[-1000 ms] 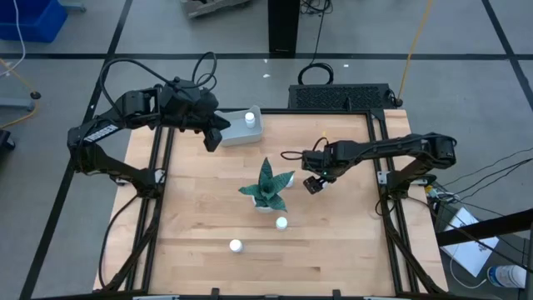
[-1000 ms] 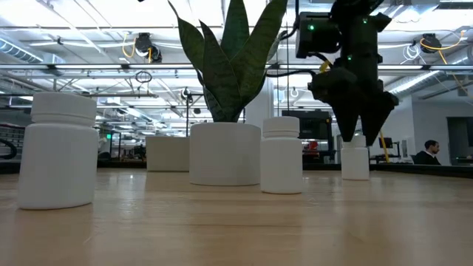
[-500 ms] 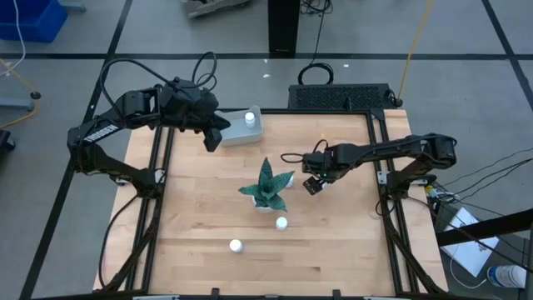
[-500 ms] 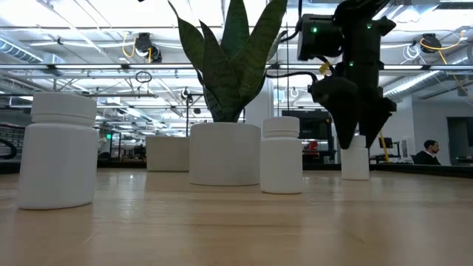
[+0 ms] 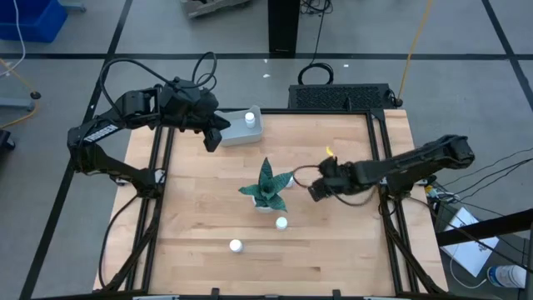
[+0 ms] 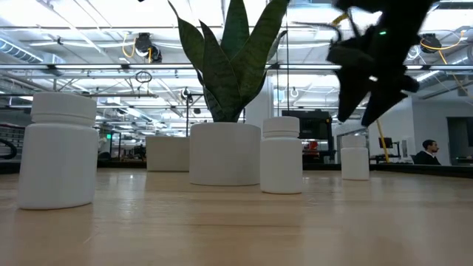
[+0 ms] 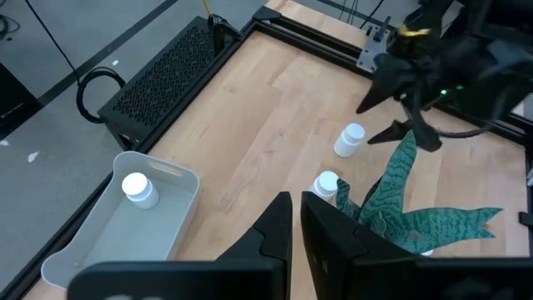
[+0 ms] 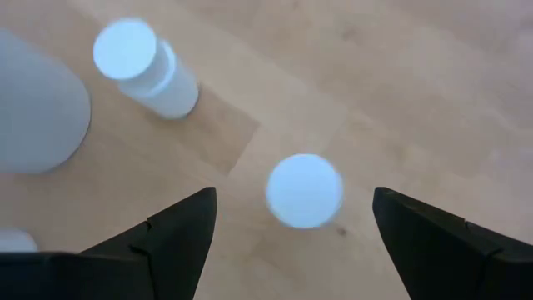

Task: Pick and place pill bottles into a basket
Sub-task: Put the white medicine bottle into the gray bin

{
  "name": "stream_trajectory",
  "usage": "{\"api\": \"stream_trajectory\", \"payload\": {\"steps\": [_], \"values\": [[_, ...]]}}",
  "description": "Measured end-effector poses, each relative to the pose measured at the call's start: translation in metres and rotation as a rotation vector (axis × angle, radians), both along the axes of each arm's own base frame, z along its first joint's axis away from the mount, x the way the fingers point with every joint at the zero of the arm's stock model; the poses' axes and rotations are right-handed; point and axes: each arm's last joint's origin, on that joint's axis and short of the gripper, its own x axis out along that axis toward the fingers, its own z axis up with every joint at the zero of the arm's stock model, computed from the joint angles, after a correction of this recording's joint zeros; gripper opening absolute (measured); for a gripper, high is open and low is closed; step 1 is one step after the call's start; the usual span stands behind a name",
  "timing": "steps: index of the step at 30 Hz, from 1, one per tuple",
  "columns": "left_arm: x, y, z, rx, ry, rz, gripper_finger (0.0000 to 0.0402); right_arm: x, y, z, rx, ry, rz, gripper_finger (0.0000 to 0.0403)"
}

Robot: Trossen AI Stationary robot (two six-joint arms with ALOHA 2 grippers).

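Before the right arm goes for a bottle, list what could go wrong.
1. The right gripper hangs open over a pill bottle; a badly centred descent could tip it.
2. The plant stands near; the arm may brush its leaves.
3. The left gripper, shut, waits by the basket, crowding any drop.

Grey concrete floor [image 5: 466, 50] spreads all around the light wooden table [image 5: 200, 217], crossed by dark lines that mark it into big squares. Up in the far left corner sits a large blue crate [image 5: 32, 18]. Beyond the table's far edge lies a black perforated box [image 5: 340, 96] with a looped black cable [image 5: 315, 74] beside it, and a dark post [image 5: 283, 27] rises behind that. A yellow cable [image 5: 412, 46] trails across the floor on the right. From table height, bright ceiling light panels [image 6: 89, 15] glow over steel trusses [image 6: 111, 68], and a person [image 6: 429, 152] sits far off at the right edge.
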Motion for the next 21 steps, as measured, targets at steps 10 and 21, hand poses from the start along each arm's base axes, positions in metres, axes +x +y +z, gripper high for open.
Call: {"api": "stream_trajectory", "payload": {"steps": [10, 21], "values": [[0.0, 0.0, 0.0, -0.002, -0.001, 0.002, 0.0031, -0.031, 0.048, -0.046, -0.096, -0.314, -0.009, 0.0313], [0.0, 0.0, 0.0, -0.013, -0.005, 0.013, 0.0031, -0.052, 0.051, -0.084, -0.191, -0.357, -0.024, 0.0313]]}}
